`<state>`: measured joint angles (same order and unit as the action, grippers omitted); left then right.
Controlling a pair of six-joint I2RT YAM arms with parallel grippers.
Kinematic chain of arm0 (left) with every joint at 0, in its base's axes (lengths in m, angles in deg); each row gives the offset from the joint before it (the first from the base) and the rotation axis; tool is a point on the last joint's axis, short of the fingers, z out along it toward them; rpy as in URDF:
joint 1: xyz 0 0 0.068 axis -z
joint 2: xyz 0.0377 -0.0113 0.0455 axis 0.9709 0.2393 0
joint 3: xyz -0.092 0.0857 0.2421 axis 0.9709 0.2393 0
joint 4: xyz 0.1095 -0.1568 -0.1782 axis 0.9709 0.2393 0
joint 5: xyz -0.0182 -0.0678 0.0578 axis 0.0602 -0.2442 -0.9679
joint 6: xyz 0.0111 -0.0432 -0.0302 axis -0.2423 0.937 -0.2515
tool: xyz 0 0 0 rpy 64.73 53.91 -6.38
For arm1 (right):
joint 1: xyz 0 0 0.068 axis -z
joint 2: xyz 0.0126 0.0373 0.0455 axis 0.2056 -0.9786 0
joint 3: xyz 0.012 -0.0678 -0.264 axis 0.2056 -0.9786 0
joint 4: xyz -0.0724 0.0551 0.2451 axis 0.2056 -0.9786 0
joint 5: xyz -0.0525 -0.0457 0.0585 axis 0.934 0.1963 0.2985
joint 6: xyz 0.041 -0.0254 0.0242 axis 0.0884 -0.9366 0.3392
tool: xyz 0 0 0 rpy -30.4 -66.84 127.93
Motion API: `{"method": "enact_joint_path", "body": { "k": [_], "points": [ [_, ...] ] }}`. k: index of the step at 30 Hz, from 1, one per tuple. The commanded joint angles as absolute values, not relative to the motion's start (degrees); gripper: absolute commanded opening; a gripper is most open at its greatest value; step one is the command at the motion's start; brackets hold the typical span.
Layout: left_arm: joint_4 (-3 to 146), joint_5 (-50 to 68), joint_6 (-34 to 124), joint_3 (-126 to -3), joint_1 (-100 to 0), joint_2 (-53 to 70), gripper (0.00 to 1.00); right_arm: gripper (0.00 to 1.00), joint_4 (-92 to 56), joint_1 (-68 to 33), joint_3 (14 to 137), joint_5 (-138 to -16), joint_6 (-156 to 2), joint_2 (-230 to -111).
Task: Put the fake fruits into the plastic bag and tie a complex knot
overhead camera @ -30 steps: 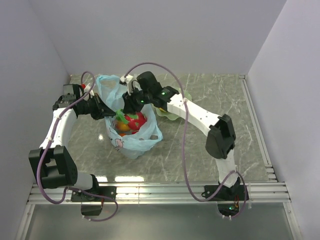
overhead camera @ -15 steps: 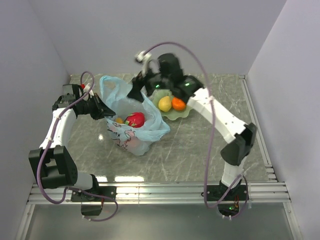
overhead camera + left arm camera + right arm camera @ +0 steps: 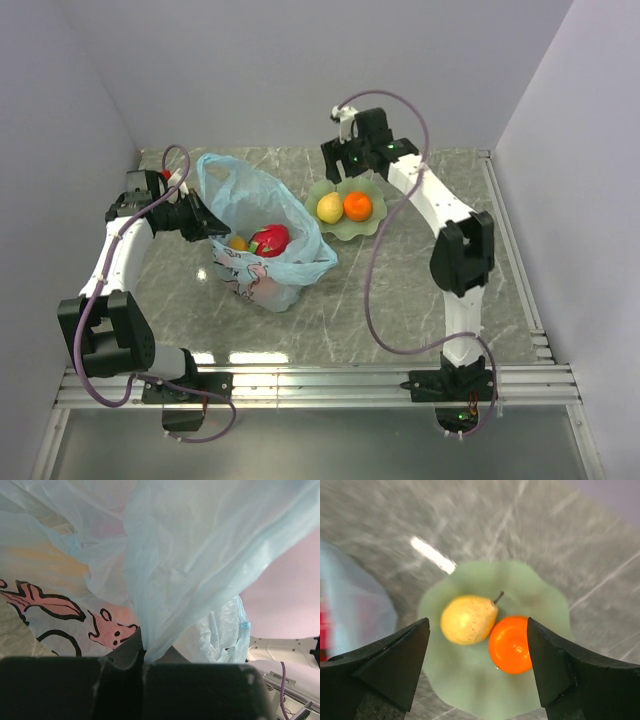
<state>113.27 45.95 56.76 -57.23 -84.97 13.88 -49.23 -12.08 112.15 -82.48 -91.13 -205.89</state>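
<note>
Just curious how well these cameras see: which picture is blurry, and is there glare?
Right wrist view: smeared, likely by motion; the pear, orange and green plate look soft, with a white glare streak on the marble table. Left wrist view: the plastic bag fills the frame, light glowing through it. Top external view: sharp, bright reflections near the table's front edge.

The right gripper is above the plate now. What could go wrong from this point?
1. The pear and the orange touch each other on the plate. When the open right gripper closes on one, a finger may push the other, and it could roll off.
2. The left gripper holds the plastic bag by one thin pinch of film. If it slips, the mouth may fall shut over the red fruit inside.
</note>
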Motion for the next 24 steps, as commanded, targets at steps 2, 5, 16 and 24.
{"method": "enact_joint_path", "body": {
  "k": [2,5,16,24],
  "points": [
    [113.28,45.20,55.53,-58.55,-85.30,12.75,0.00,0.87,-51.32,-11.78,115.49,-79.64,-86.80,-211.07],
    [114.33,44.67,54.92,-59.34,-85.21,13.28,0.00,0.88,-50.97,-11.86,116.88,-80.43,-86.18,-215.38],
    [117.05,43.00,52.81,-60.31,-85.30,13.98,0.00,0.90,-50.09,-12.92,115.23,-85.88,-84.86,-220.14],
    [116.70,43.26,52.72,-60.75,-85.30,15.21,0.00,0.91,-51.84,-13.36,108.55,-90.36,-84.94,-216.80]
  ]
}}
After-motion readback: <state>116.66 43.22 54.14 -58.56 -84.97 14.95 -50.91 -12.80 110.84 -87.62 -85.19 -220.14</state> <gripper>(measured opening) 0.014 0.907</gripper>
